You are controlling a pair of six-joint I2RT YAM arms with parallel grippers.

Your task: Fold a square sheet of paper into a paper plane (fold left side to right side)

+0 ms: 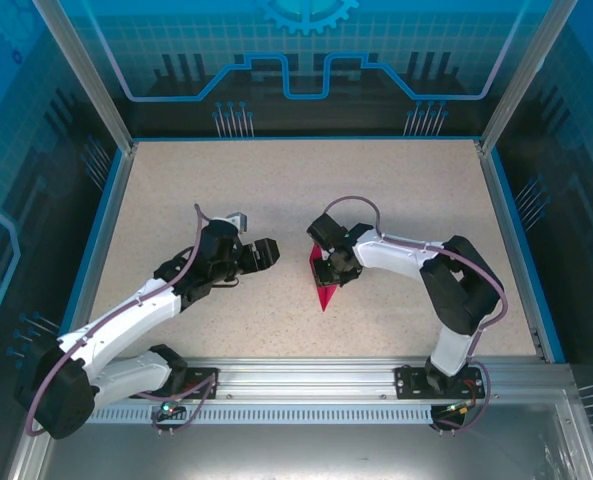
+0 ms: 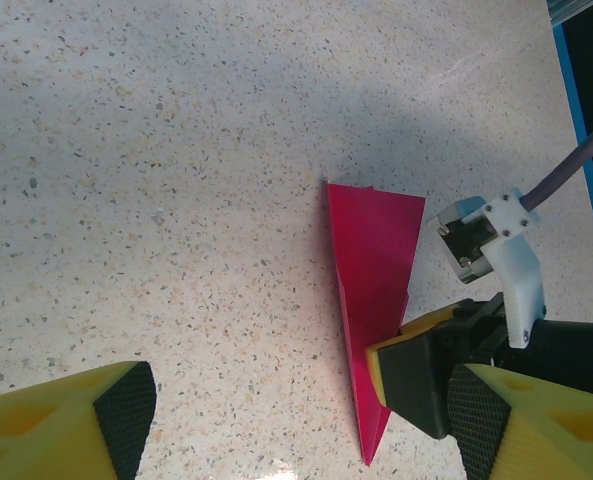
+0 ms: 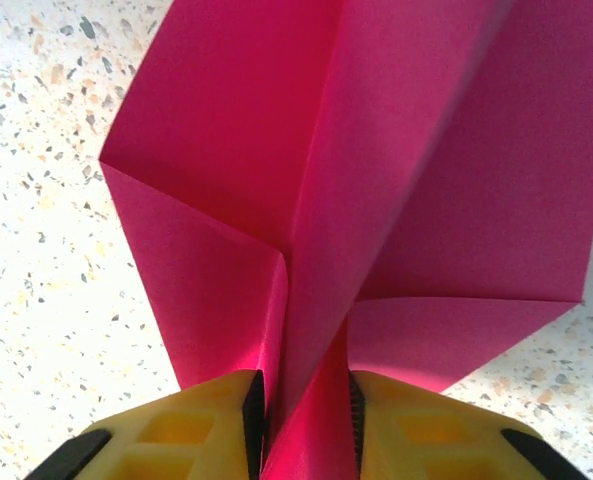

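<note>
The paper plane (image 1: 323,291) is a narrow magenta-pink dart on the speckled table (image 1: 396,190), its point toward the near edge. My right gripper (image 1: 332,267) comes at it from the right and is closing on a raised middle fold of the paper plane (image 3: 306,150). That fold stands between the black pads of my right gripper (image 3: 301,425), with the wings spread flat on both sides. My left gripper (image 1: 267,252) hovers open a little left of the plane and holds nothing. In the left wrist view the paper plane (image 2: 371,240) lies between the wide-apart fingertips of my left gripper (image 2: 301,420).
A blue rim and an aluminium frame with transparent walls (image 1: 106,190) bound the table. The arm-base rail (image 1: 306,385) runs along the near edge. Bare speckled tabletop stretches behind and to both sides of the grippers.
</note>
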